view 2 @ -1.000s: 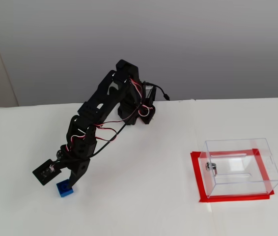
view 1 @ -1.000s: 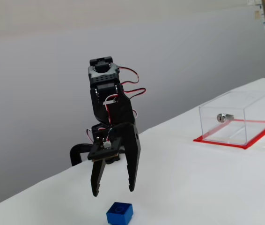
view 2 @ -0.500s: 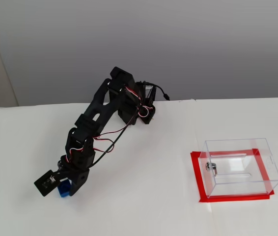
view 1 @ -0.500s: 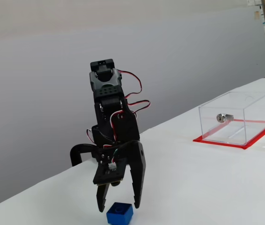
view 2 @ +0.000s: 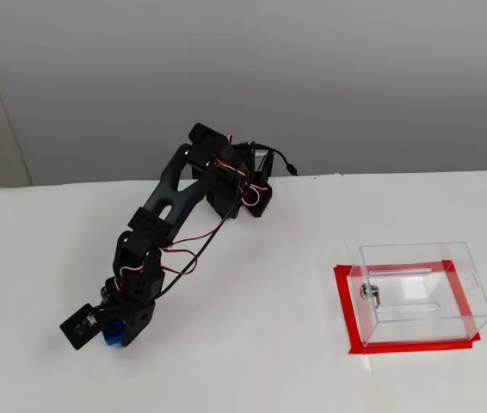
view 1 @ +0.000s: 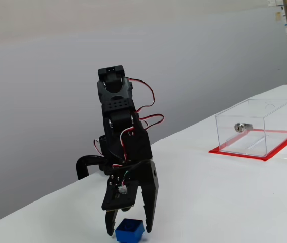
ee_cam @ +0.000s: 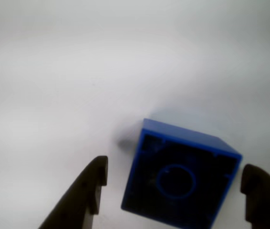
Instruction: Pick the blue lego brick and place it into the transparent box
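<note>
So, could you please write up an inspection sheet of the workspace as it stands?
Surface: white table, bare apart from the items below.
Job's things: blue lego brick between the end effector's fingers; transparent box on red tape, apart from it.
Clutter: nothing seen.
Grippers: end effector open, straddling the brick, fingers not touching.
Cables: red, white and black wires looped along the arm.
Surroundings: plain grey wall.

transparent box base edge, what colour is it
Red: the transparent box sits on a red border, clearest in a fixed view looking down on the table.
</note>
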`<act>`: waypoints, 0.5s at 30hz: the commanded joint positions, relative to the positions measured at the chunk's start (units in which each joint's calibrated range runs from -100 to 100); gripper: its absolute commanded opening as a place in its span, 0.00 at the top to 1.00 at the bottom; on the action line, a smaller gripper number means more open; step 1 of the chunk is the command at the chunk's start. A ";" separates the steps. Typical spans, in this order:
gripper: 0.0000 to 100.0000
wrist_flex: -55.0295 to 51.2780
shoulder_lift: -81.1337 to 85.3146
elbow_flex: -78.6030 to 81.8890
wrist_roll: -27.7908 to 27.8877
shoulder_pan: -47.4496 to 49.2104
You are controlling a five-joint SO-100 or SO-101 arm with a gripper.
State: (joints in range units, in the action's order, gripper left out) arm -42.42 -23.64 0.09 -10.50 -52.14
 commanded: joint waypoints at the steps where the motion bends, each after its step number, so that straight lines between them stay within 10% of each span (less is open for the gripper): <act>1: 0.72 1.08 0.43 -4.43 -0.40 0.20; 15: 0.91 1.34 -0.42 -4.43 -0.35 0.20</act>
State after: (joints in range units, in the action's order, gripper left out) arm -42.42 -24.57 0.09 -10.50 -52.14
